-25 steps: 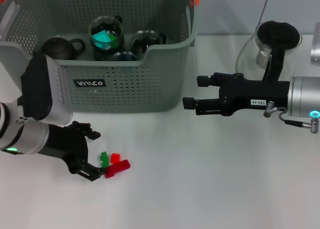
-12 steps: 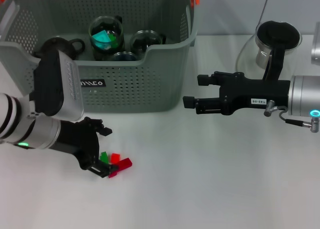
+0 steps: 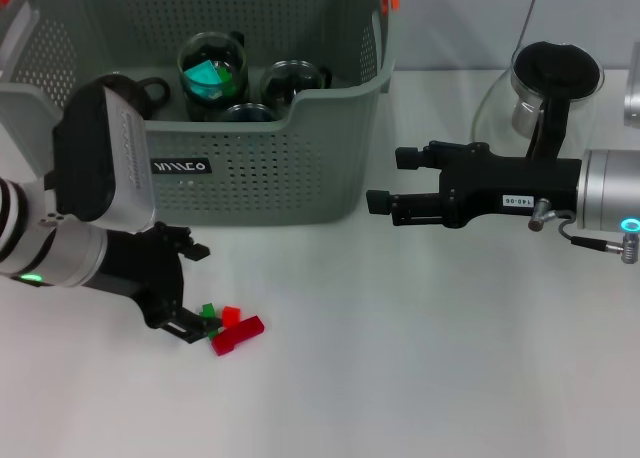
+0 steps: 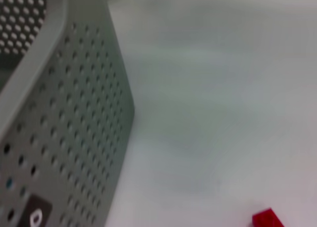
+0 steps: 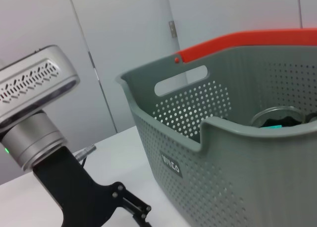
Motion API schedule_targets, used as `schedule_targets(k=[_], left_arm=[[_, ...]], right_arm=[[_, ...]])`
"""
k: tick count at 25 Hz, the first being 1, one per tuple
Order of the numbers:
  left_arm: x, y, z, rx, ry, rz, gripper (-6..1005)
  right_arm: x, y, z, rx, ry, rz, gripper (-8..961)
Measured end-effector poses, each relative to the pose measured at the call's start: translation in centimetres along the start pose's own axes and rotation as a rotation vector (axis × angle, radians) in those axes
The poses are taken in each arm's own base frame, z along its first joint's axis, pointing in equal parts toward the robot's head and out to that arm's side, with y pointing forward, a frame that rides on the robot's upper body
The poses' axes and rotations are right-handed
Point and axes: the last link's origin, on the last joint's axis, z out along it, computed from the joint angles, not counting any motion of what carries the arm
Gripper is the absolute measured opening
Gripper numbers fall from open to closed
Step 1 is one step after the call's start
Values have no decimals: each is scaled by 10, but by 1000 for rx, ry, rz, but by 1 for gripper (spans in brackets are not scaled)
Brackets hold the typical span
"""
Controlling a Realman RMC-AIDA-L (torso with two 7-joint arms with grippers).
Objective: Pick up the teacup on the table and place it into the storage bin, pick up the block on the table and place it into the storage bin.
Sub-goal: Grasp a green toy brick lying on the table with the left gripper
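Left gripper down at the blocks, right gripper waiting beside the storage bin.

At the lower left of the head view the left gripper (image 3: 184,290) sits low over the white table (image 3: 420,378), its fingers spread apart and holding nothing, the lower tip just touching the green block (image 3: 208,310), with the small red block (image 3: 231,316) and the long red block (image 3: 237,335) right beside it. Above, filling the upper left, the storage bin (image 3: 250,183) holds a dark teapot (image 3: 125,90) and glass teacups (image 3: 212,70). At centre right the right gripper (image 3: 385,183) hovers open and empty near the bin's corner, a glass pot (image 3: 545,93) behind it at the upper right.
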Motion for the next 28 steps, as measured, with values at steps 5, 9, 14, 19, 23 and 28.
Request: schedule_targets(k=[5,9,14,19,23,28], left_arm=[[-9,0,-1,9,-37,-8,895],[-12,1,0,6,-51,-9,888],[-12,4,2,-10,-65,2,883],[-9,5,4,-20,-69,16,868],[-8,6,6,-28,-84,28,838],[-7,8,8,-39,-100,37,768]], right_arm=[[-1,-1,0,2,-5,-1,915],[-2,-1,0,1,-5,-2,915],[-3,-1,0,1,-5,-5,914],[-2,-1,0,1,-6,-4,914],[-1,0,-1,1,-7,0,914],[-1,-1,-1,2,-7,0,915]])
